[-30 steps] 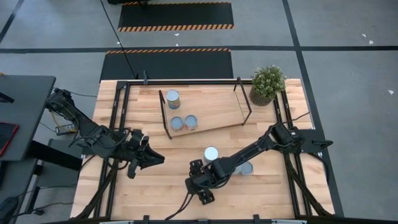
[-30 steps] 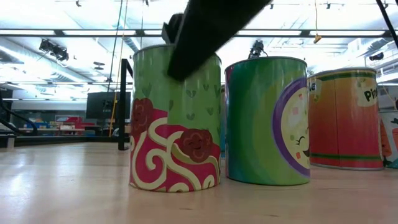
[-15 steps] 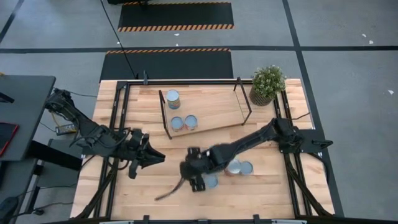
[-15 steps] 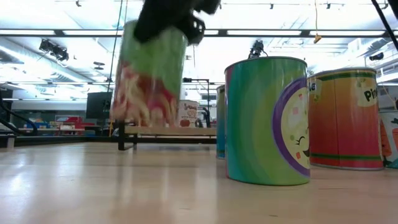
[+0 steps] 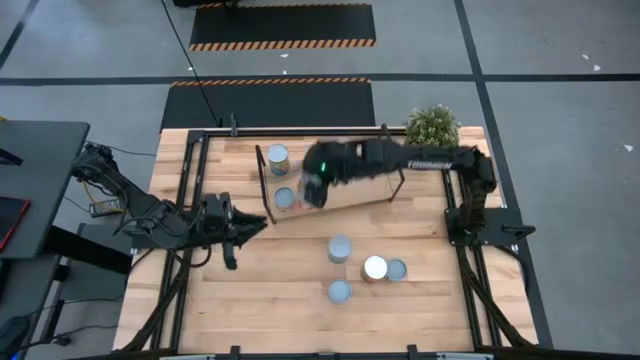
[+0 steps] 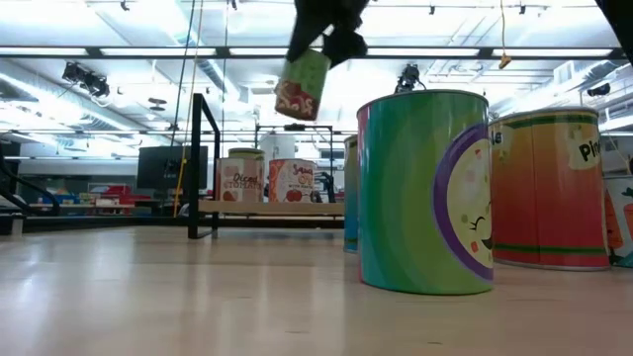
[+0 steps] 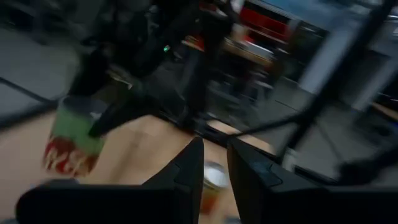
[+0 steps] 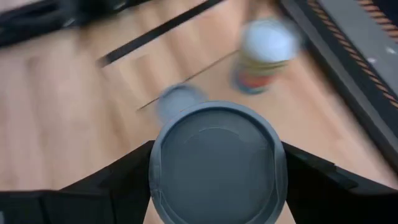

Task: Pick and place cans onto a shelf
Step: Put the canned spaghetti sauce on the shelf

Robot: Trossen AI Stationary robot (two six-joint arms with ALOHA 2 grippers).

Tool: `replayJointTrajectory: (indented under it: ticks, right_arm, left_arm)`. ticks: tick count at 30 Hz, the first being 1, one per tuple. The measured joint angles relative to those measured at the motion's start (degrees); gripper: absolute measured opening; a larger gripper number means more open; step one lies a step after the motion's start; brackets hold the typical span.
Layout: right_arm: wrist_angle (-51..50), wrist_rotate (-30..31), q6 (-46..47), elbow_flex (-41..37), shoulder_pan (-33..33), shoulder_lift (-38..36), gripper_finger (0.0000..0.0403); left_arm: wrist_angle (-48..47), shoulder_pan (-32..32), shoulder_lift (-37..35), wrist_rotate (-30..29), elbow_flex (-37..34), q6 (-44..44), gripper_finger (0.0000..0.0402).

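Observation:
My right gripper (image 5: 318, 185) is over the left part of the slanted wooden shelf (image 5: 345, 172), shut on a green can with a red pattern (image 6: 302, 84); the can's grey top fills the right wrist view (image 8: 217, 165). Two cans stand on the shelf's board (image 5: 278, 158) (image 5: 285, 198); a third there I cannot make out under the gripper. Several cans stand on the table nearer the front (image 5: 340, 249) (image 5: 375, 268) (image 5: 340, 291). My left gripper (image 5: 255, 222) is moving, left of the shelf, empty, with a narrow gap between its fingers (image 7: 214, 165). My right gripper pinches the green can between its two fingers, one on each side of the can's wall just below the top rim (image 8: 154, 168). The fingers come from above, slanting. The can hangs tilted below the gripper (image 6: 326, 35), clear of the shelf and the table.
A potted plant (image 5: 432, 125) stands at the far right corner beside the shelf. Black rod frames (image 5: 265, 185) (image 5: 393, 160) rise at both shelf ends. In the low view a large green can (image 6: 425, 193) and an orange can (image 6: 549, 188) stand close to the camera.
My right gripper has lifted the green can off the table near the front and carried it up and toward the far edge, to above the shelf's left part; the can now hangs tilted. My left gripper has turned a little toward the shelf.

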Motion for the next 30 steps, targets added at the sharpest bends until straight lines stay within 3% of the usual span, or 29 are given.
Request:
replayJointTrajectory:
  ticks: [5, 17, 23, 30]
  right_arm:
    - [0.7, -2.71, -5.44, -0.03, -7.96, 0.65, 0.0306]
    - [3.19, -12.52, -14.03, -0.09, -16.89, 7.9, 0.0307]
    - [4.68, -15.37, -19.4, -0.11, -16.94, 11.15, 0.0307]
    - [7.2, -18.31, -25.47, -0.16, -16.43, 13.02, 0.0307]
  left_arm:
    - [-0.28, 5.03, 0.11, -5.94, 0.0, 2.95, 0.0078]
    - [-1.81, 23.83, 0.15, -5.99, 0.02, 5.76, 0.0078]
    - [-1.58, 29.74, 0.15, -1.41, 0.02, 5.88, 0.0078]
    - [-0.21, 31.56, 0.15, 5.73, 0.02, 5.86, 0.0078]
